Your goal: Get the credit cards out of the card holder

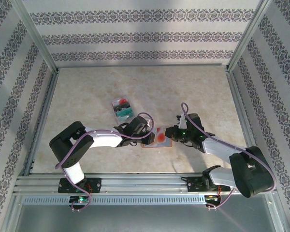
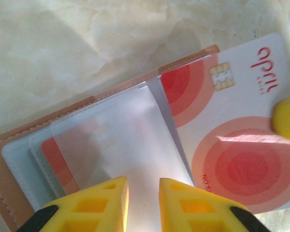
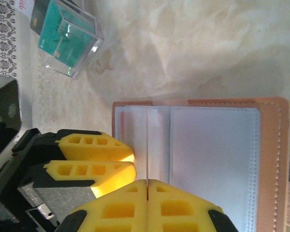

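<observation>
The card holder [image 1: 150, 143] lies open on the table between both arms; its brown leather rim [image 2: 48, 123] frames frosted plastic sleeves. A white credit card with red circles [image 2: 232, 130] sticks out of a sleeve to the right. My right gripper [image 3: 147, 183] is shut on that card, whose thin edge [image 3: 147, 145] runs up from between its fingers. One right fingertip [image 2: 286, 118] rests on the card's far side. My left gripper [image 2: 143, 186] stands narrowly open, with its fingertips on the sleeves. A second red card [image 2: 58, 159] sits inside a sleeve.
A clear plastic box [image 1: 122, 108] holding teal, dark and red cards [image 3: 67, 41] stands on the marble tabletop beyond the card holder. Aluminium rails and patterned walls enclose the table.
</observation>
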`<state>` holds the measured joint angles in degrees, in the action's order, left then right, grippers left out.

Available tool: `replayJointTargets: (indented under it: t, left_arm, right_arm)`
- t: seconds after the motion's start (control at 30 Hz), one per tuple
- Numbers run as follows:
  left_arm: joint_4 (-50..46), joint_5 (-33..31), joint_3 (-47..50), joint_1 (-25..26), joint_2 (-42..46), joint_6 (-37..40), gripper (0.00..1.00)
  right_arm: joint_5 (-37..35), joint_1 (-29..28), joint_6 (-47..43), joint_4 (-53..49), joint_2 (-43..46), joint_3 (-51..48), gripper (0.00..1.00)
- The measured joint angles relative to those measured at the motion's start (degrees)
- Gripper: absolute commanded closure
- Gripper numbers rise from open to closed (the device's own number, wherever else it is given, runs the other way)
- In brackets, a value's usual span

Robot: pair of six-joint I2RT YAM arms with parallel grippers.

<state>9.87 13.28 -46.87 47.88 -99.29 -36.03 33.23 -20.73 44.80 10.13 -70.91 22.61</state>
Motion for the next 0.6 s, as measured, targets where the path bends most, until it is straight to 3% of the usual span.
replayJointTargets:
  t: [0.33,0.6]
  left_arm:
    - [-6.3,-0.5,-2.6,-0.6,7.3,3.8,0.47]
    - [-16.5,1.6,-8.1,-8.4,17.4,17.4,0.31]
  right_arm:
    - [-0.6,0.0,-8.2,-10.8,6.5,5.5,1.00]
    - [3.3,-1.7,-16.0,-15.7,10.1,9.3,1.00]
